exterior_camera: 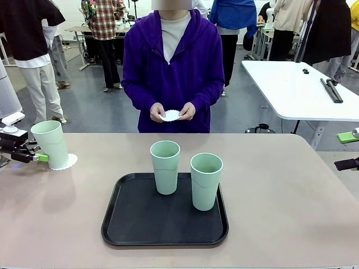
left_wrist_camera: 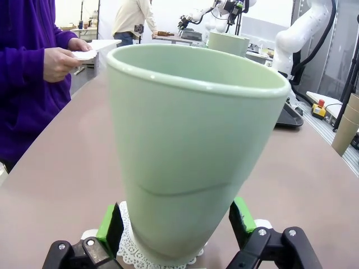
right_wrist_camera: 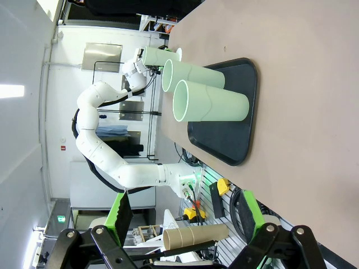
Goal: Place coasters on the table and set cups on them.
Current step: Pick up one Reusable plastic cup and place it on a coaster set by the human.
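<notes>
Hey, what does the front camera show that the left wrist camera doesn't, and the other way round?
Front view: the whole black tray carrying two cups, plus the white side table. Left wrist view: up close, both green pads of the open left gripper flanking the base of the third cup. Both: that cup upright on a lacy coaster, the beige table, and the person's hand holding another coaster.
</notes>
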Controlling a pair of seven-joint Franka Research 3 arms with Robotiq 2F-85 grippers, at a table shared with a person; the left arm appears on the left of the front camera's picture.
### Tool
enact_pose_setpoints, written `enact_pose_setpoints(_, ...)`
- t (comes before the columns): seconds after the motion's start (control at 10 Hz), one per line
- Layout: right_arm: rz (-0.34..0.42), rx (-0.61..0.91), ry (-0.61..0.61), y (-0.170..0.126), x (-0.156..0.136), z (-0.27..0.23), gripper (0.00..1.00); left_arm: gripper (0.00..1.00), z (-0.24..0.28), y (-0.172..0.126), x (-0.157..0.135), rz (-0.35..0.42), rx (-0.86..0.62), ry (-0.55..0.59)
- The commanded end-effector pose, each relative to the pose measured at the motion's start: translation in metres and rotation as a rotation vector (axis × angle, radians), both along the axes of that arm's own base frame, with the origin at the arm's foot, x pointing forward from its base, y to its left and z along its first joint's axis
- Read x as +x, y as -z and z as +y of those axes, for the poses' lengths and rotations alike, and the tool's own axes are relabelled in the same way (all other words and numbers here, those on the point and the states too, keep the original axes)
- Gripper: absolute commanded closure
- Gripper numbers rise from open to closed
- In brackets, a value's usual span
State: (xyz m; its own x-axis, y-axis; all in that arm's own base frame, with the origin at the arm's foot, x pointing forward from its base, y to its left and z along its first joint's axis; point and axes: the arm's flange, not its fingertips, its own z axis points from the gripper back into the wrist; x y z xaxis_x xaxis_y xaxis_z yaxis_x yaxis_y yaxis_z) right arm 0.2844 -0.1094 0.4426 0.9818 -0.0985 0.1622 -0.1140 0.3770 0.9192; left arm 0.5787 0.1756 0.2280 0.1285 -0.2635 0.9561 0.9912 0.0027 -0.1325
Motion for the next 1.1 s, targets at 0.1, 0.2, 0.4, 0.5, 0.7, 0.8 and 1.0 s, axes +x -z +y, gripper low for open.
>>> enact_pose_setpoints(0.1, -0.001, 0.005, -0.001, 0.000, 0.000, 0.000, 0.00, 0.00, 0.017, -0.013, -0.002, 0.013, 0.014, -0.003)
enact_pose_setpoints(0.2, -0.001, 0.005, -0.001, 0.000, 0.000, 0.000, 0.00, 0.00, 0.022, -0.015, -0.002, 0.012, 0.013, -0.008)
enact_pose_setpoints(0.4, -0.001, 0.005, -0.001, 0.000, 0.000, 0.000, 0.00, 0.00, 0.037, -0.018, -0.001, 0.011, 0.030, -0.038)
enact_pose_setpoints(0.5, -0.001, 0.005, -0.001, 0.000, 0.000, 0.000, 0.00, 0.00, 0.045, -0.023, -0.002, 0.006, 0.061, -0.075)
enact_pose_setpoints(0.7, -0.001, 0.005, -0.001, 0.000, 0.000, 0.000, 0.00, 0.00, 0.051, -0.056, -0.016, 0.057, 0.218, -0.235)
enact_pose_setpoints(0.8, -0.001, 0.005, -0.001, 0.000, 0.000, 0.000, 0.00, 0.00, 0.048, -0.077, -0.028, 0.058, 0.283, -0.305)
enact_pose_setpoints(1.0, -0.001, 0.005, -0.001, 0.000, 0.000, 0.000, 0.00, 0.00, 0.035, -0.110, -0.048, 0.118, 0.420, -0.433)
